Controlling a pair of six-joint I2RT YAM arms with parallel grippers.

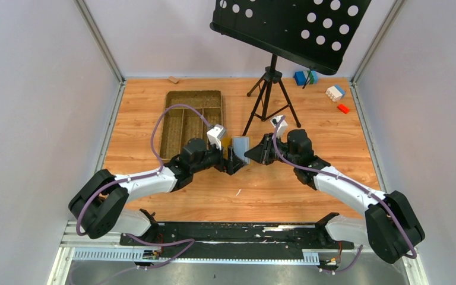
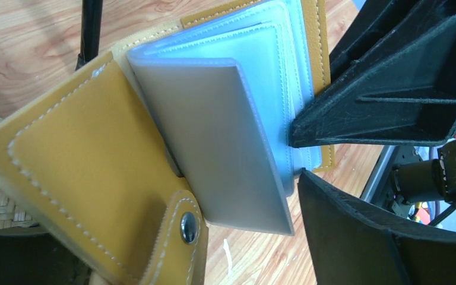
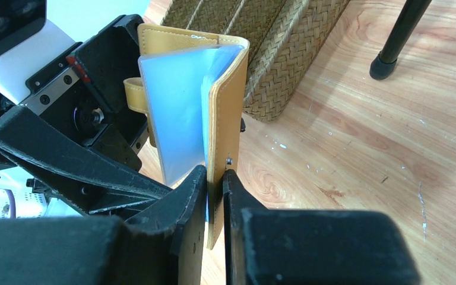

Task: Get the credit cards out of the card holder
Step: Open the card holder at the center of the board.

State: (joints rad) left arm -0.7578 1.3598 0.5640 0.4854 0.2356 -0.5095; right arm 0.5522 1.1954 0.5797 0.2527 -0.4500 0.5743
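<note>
The card holder (image 1: 240, 145) is a mustard-yellow wallet held upright and open above the table between both grippers. Its grey-blue plastic sleeves (image 2: 214, 142) fan out, and its snap strap (image 2: 184, 231) hangs down. My right gripper (image 3: 215, 196) is shut on the wallet's yellow cover (image 3: 228, 101), and one of its fingers (image 2: 380, 89) presses the sleeves. My left gripper (image 2: 231, 225) is open, its jaws wide apart around the wallet's lower part; one finger (image 2: 362, 237) reaches the sleeves' edge. No credit card shows; the sleeves look pale and blank.
A brown woven compartment tray (image 1: 193, 119) lies just behind the left gripper. A black music stand's tripod (image 1: 270, 95) stands behind the wallet. Toy blocks (image 1: 335, 92) lie at the far right. Grey walls close in both sides.
</note>
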